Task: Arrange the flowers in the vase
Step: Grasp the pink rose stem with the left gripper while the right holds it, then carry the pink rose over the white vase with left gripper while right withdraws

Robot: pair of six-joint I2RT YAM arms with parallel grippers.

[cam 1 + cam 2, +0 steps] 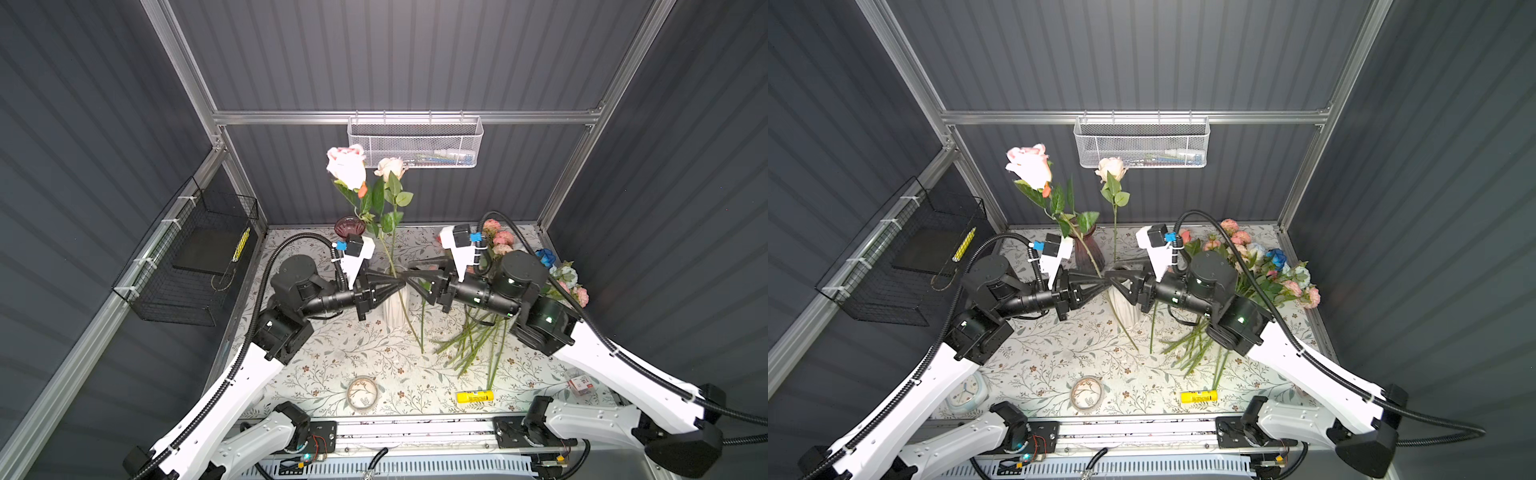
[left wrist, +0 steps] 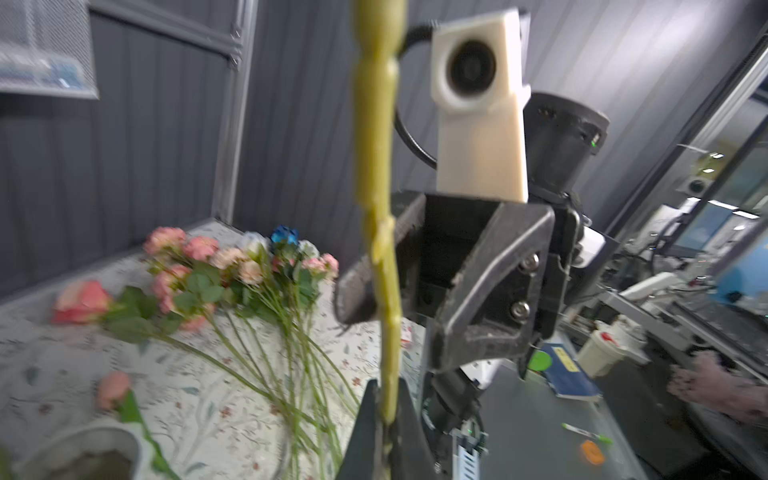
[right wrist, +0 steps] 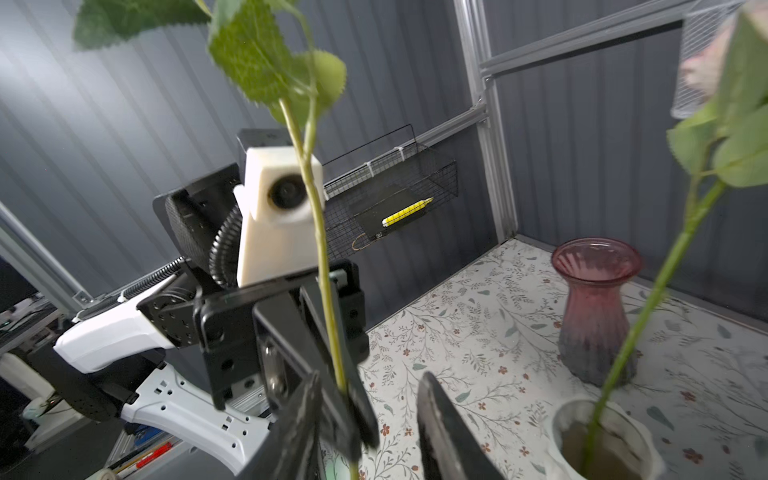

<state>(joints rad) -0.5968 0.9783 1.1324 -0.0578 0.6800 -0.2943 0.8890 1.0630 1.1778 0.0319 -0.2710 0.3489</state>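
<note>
Right wrist view: the rose stem (image 3: 324, 270) is clamped by the left gripper (image 3: 353, 419) just beside the white vase (image 3: 557, 432), and the jaws of the right gripper (image 3: 372, 386) are parted. Its foot should be steered over the rim before lowering.

Top views are coming through bright and even for me, light falling from above onto the floral tablecloth (image 1: 332, 357), the grey walls (image 1: 83, 166) dim around it. I've got even light beside the yellow tube (image 1: 475, 397) and only soft shadows. The aluminium posts (image 1: 183, 58) splay outward toward the corners, wide-lens stretch. Left wrist view now: the rose stem (image 2: 376, 145) right at the lens is a fat yellow-green smear, loose flowers (image 2: 249, 266) behind it soft. Right wrist view: the leaves (image 3: 257, 58) up close are blurred, the purple vase (image 3: 594, 307) fairly clear
</note>
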